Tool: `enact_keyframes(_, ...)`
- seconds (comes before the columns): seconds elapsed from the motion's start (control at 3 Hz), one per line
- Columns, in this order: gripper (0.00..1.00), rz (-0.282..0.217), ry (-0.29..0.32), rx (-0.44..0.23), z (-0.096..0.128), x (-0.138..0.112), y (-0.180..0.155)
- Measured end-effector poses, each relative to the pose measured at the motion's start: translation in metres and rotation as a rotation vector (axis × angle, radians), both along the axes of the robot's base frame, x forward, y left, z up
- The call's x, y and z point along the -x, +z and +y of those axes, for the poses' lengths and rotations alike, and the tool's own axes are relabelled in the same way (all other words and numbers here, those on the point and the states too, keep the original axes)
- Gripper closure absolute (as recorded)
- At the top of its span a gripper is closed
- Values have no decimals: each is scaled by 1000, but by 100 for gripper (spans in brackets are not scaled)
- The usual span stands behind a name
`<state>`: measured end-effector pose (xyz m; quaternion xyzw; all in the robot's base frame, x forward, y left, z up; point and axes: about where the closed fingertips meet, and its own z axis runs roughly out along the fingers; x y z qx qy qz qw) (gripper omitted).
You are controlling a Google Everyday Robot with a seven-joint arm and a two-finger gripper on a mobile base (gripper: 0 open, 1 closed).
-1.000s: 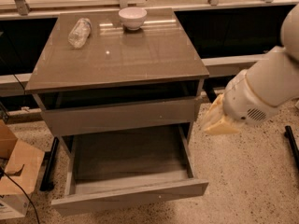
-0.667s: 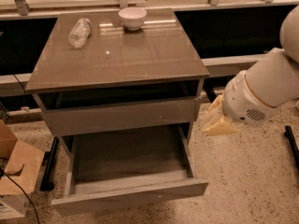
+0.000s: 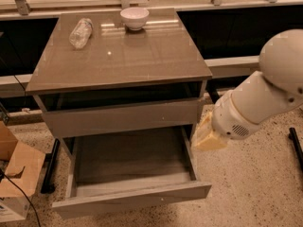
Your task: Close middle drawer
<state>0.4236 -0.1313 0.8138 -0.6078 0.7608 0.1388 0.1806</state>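
The middle drawer (image 3: 132, 200) is pulled far out of the grey-brown cabinet (image 3: 123, 56), and its grey box interior is bare. The topmost drawer front (image 3: 123, 119) sits above it, nearly flush, with a dark gap under the cabinet top. The lowest front is hidden beneath the open drawer. My gripper (image 3: 208, 137), a yellowish end on the big white arm (image 3: 255, 103), hangs beside the cabinet's right side. It is level with the open drawer's right wall, near its back, and holds nothing I can see.
A white bowl (image 3: 134, 18) and a lying clear plastic bottle (image 3: 80, 32) rest on the cabinet top. A cardboard box (image 3: 19, 174) and a cable lie on the floor at left. A black bar (image 3: 296, 145) lies on the speckled floor at right.
My gripper and arm have moved slightly down and left, closer to the open drawer's right side. The drawer has not moved.
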Motion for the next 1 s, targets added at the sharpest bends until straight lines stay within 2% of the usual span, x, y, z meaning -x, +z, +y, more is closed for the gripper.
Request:
enact_keyframes(0.67,100,141,43,-88,36,19,-99)
enact_keyframes(1.0,100,200,19,-75,45,30,-153)
